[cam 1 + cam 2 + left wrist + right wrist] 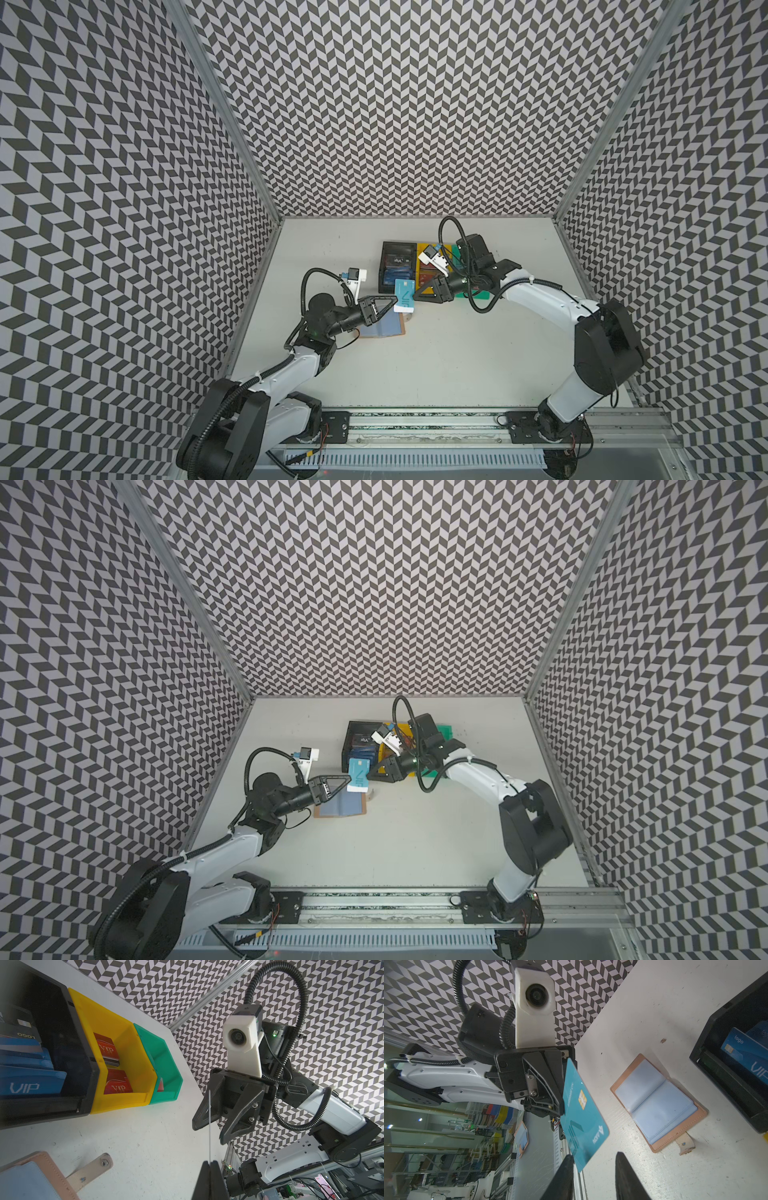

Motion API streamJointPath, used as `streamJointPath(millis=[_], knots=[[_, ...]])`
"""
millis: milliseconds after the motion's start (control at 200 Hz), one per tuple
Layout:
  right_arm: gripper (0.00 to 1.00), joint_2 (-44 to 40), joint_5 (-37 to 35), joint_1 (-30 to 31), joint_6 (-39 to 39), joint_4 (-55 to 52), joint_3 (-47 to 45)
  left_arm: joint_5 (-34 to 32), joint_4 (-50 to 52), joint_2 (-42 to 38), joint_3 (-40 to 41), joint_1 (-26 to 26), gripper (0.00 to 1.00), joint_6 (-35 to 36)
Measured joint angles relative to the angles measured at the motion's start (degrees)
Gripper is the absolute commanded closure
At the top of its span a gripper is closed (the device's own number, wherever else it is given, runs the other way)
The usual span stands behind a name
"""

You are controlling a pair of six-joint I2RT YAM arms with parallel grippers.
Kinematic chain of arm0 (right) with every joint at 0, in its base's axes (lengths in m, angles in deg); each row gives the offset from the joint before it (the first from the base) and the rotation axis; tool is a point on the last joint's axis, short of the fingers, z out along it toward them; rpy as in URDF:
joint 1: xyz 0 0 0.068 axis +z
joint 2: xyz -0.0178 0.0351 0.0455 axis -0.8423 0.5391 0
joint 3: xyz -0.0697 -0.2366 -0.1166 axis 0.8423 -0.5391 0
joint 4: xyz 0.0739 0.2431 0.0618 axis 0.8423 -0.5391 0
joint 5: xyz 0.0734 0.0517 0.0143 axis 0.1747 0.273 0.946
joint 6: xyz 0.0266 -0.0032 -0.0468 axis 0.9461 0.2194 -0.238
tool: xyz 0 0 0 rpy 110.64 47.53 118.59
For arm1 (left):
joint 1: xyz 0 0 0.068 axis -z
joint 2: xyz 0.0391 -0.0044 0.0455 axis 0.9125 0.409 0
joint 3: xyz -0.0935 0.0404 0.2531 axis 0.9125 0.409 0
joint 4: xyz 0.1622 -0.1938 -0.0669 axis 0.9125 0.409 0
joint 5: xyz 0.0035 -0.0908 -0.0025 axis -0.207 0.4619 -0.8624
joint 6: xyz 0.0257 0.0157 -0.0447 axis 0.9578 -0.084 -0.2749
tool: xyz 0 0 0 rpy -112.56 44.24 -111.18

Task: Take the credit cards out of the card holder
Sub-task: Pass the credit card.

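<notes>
A white table (415,365), lightly scuffed, is seen in both top views. Three bins are set on it in a row toward the back, touching side by side: a black bin (83,1047) on the left, a yellow bin (133,1057) in the middle and a green bin (166,1057) on the right. The card holder (658,1103) is laid open and flat on the table, sleeves up, in front of the black bin and apart from it. Its tab (91,1169) is spread on the bare surface.
</notes>
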Motion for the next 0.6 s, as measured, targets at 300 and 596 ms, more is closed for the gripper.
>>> streamJointPath(millis=[300, 596], knots=[[0.67, 1.14, 2.21, 0.02, 1.66, 3.28, -0.02, 0.31, 0.00, 2.25, -1.22, 1.84, 1.00, 0.17], [0.74, 1.36, 3.45, 0.07, 2.08, 4.70, -0.02, 0.39, 0.02, 3.08, -1.73, 2.58, 1.00, 0.20]])
